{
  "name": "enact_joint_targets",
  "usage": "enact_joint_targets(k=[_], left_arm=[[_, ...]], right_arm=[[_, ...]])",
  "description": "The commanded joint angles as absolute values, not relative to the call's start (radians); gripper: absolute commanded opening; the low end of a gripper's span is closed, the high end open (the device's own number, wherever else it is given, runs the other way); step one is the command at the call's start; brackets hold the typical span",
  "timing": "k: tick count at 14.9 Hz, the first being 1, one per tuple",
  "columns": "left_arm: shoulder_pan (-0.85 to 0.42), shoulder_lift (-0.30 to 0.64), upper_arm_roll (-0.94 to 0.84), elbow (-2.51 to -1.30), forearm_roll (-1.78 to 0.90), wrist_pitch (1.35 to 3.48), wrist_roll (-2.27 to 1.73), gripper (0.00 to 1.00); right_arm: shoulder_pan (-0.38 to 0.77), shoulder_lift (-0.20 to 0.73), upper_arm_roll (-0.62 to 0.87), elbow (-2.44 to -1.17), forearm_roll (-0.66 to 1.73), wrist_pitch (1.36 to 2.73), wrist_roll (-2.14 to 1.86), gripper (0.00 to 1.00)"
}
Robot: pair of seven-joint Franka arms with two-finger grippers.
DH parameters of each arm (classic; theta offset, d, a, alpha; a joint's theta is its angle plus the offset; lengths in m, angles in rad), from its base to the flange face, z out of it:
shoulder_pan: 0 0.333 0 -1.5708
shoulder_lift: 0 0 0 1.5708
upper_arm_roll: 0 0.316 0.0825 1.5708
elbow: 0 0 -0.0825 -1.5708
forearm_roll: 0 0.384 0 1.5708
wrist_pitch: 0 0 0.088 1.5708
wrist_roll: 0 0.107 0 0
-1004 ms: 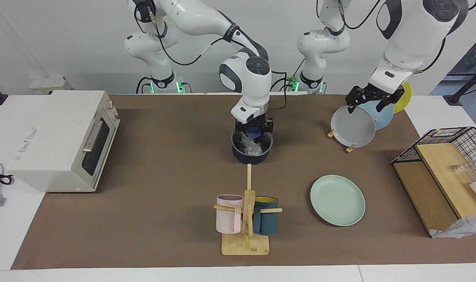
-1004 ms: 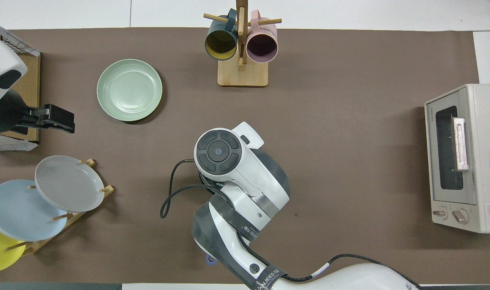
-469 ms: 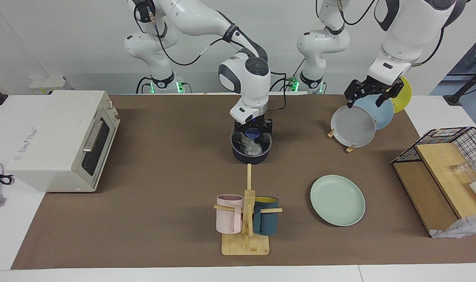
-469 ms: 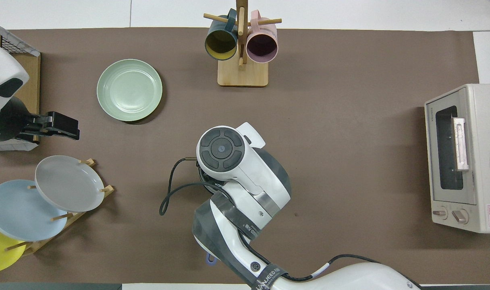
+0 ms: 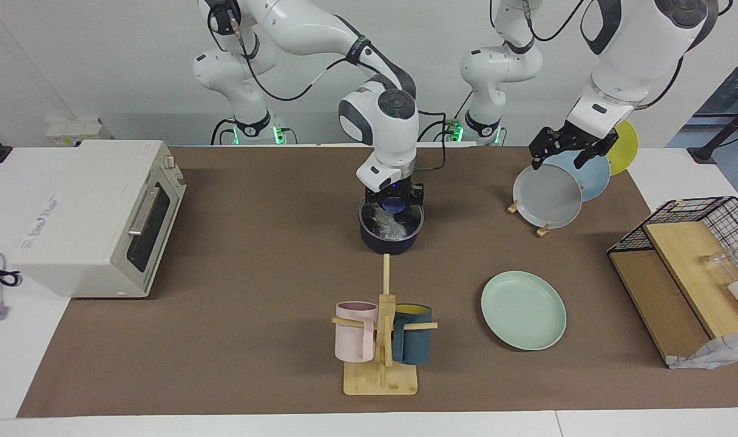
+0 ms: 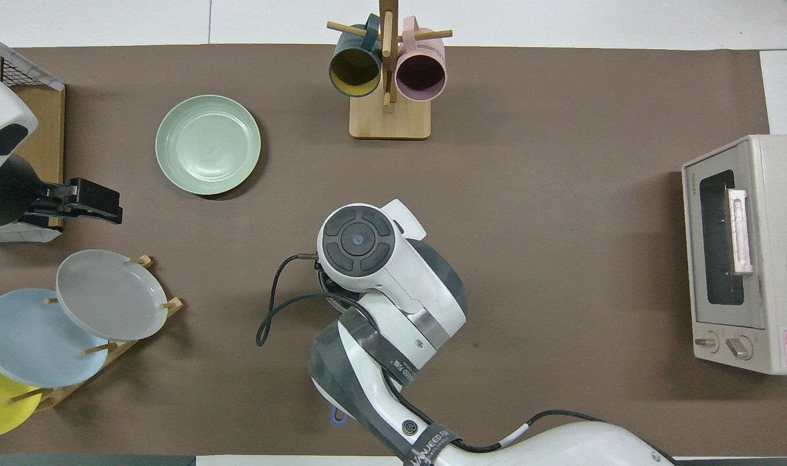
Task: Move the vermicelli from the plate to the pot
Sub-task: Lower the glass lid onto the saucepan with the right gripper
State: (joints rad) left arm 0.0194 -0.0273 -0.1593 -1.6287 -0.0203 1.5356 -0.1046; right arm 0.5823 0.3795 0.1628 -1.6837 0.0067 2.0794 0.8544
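Observation:
The dark navy pot (image 5: pixel 388 241) stands mid-table, nearer to the robots than the mug stand. The whitish vermicelli (image 5: pixel 389 225) lies inside it. My right gripper (image 5: pixel 393 205) is just opening at the blue knob of the pot's glass lid, over the vermicelli, holding nothing. In the overhead view the right arm (image 6: pixel 380 272) hides the pot and the vermicelli. The mint-green plate (image 5: pixel 524 310) lies bare toward the left arm's end, also in the overhead view (image 6: pixel 208 144). My left gripper (image 5: pixel 561 156) is open and empty, up in the air over the plate rack; the overhead view shows it too (image 6: pixel 96 199).
A rack with grey (image 5: pixel 547 195), light blue and yellow plates stands toward the left arm's end. A wooden mug stand (image 5: pixel 381 340) holds a pink and a dark teal mug. A toaster oven (image 5: pixel 96 215) sits at the right arm's end. A wire basket (image 5: pixel 697 243) stands beside the plate.
My right gripper has stayed at the pot's lid, over the vermicelli. My left gripper has stayed over the plate rack.

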Motion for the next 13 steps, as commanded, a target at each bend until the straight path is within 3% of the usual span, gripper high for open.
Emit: enact_joint_targets(k=[1, 2, 3, 9, 13], left_arm=[[0.009, -0.041, -0.152, -1.631, 0.002, 1.548, -0.098, 1.00], [0.009, -0.041, -0.152, -1.631, 0.002, 1.548, -0.098, 1.00], [0.012, -0.041, -0.152, -1.631, 0.002, 1.548, -0.098, 1.00], [0.029, -0.043, -0.160, -1.632, 0.003, 1.548, -0.098, 1.00], [0.035, -0.044, -0.161, -1.635, 0.003, 1.549, -0.097, 1.00]], right_arm=[[0.571, 0.365, 0.170, -1.707, 0.018, 2.109, 0.871, 0.69], [0.569, 0.367, 0.169, -1.704, 0.018, 2.109, 0.871, 0.88], [0.569, 0.367, 0.169, -1.701, 0.014, 2.108, 0.871, 1.00], [0.468, 0.315, 0.164, -1.628, -0.006, 2.050, 0.760, 1.00], [0.330, 0.255, 0.156, -1.516, -0.011, 1.823, 0.505, 1.00]])
